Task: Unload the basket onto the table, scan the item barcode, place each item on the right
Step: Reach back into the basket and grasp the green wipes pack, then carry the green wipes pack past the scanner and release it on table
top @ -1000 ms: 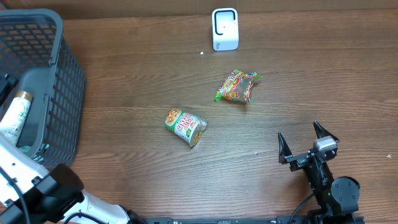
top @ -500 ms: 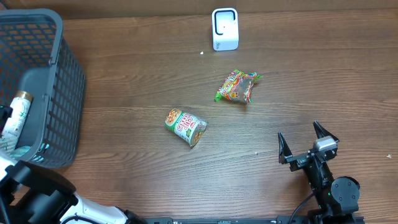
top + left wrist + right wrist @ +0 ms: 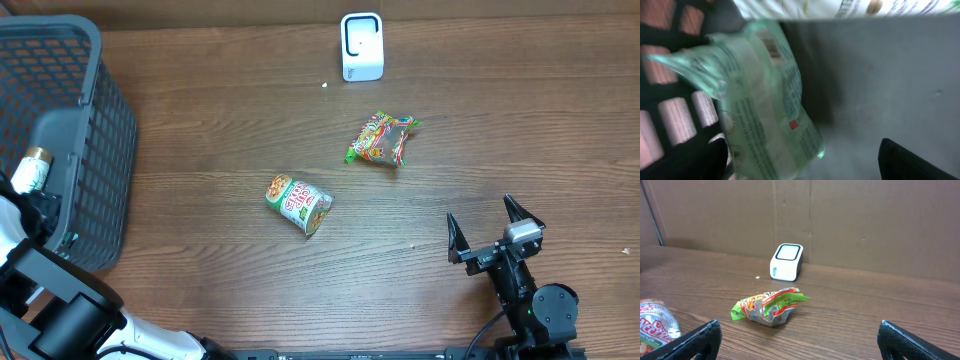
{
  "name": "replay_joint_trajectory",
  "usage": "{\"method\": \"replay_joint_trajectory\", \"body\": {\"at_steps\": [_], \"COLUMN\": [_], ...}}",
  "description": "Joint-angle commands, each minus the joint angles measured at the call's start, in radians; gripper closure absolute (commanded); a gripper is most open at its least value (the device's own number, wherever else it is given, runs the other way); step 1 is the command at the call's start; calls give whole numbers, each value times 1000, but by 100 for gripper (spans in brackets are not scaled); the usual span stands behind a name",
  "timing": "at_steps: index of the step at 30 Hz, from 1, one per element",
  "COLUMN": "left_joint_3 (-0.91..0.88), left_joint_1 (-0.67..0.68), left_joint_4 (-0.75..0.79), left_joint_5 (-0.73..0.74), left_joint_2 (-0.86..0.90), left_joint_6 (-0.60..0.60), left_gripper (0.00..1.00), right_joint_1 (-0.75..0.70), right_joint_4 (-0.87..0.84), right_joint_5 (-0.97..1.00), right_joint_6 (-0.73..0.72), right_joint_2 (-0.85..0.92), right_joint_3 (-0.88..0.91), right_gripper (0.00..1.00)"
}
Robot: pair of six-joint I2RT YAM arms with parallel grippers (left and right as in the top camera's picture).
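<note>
Left end effector (image 3: 801,164) further into basket (image 3: 92,60), bottle (image 3: 32,168) now mostly hidden

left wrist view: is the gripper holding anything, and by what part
Nothing is held: the left gripper has its jaws open over the packet in the basket.

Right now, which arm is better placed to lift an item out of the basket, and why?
Left. The left gripper hangs open inside the basket, just above a pale green packet. The right gripper, also open, sits far across the table from the basket.
</note>
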State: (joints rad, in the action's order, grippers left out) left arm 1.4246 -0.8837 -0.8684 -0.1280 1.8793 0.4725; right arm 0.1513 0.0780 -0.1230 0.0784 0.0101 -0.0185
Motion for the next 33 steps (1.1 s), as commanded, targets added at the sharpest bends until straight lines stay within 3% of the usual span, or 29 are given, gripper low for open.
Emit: {"method": "replay_joint_trajectory", "body": {"at_steps": [1,3,5,6,8,9,10,19,27,33], "left_joint_3": [-119,-156,-171,-171,-171,-171,-169,-19,282,478], "left_joint_1": [-12,-12,-11,-11,-11,-11,-11,-11,26,212], "left_joint_4": [82,120,130,136,143,143,135,36,-163,-255], "left_joint_5": [-66,-66,-65,-58,-42,-24,-5,327,447,468], "left_joint_2": [-2,-2,-2,-2,-2,-3,-4,-64,-193,-371], "left_joint_6": [8,8,20,26,26,24,21,-62,-145,-257], "left_gripper": [12,15,23,31,53,80,96,96,96,96], "right_joint_1": [4,4,4,4,4,4,4,4,4,4], "right_joint_4": [-5,-5,-5,-5,-5,-5,-5,-5,-5,-5], "right_joint_5": [7,7,7,7,7,7,7,7,7,7], "right_joint_6": [-3,-3,-3,-3,-3,-3,-3,-3,-3,-3], "right_joint_2": [-7,-7,-7,-7,-7,-7,-7,-7,-7,-7], "right_joint_3": [11,11,11,11,11,11,11,11,11,11], "right_gripper": [0,0,0,0,0,0,0,0,0,0]}}
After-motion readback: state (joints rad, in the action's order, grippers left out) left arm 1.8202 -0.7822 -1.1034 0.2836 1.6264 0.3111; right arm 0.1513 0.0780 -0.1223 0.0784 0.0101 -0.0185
